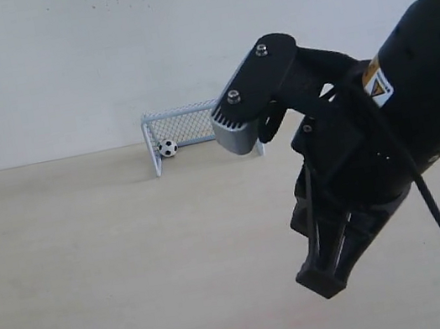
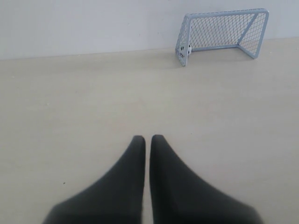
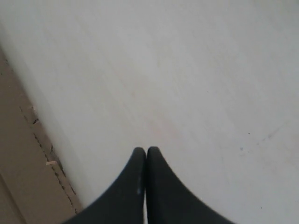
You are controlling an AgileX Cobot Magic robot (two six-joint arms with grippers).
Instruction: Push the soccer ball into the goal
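Note:
The soccer ball [image 1: 168, 148] sits inside the goal [image 1: 187, 125], just behind its left post, at the back of the pale table. The left wrist view shows the goal [image 2: 224, 31] far ahead, with the ball [image 2: 183, 48] partly hidden behind the post and side netting. My left gripper [image 2: 148, 138] is shut and empty, well above the table and well short of the goal; it is out of the exterior view. My right gripper [image 1: 324, 280] hangs near the front right, pointing down at the table. It is also shut and empty [image 3: 146, 149].
A white wall [image 1: 99, 58] rises right behind the goal. The pale table [image 1: 93, 264] stretches between the grippers and the goal. In the right wrist view the table's edge [image 3: 44, 154] runs beside the gripper, with brown floor [image 3: 16, 163] beyond it.

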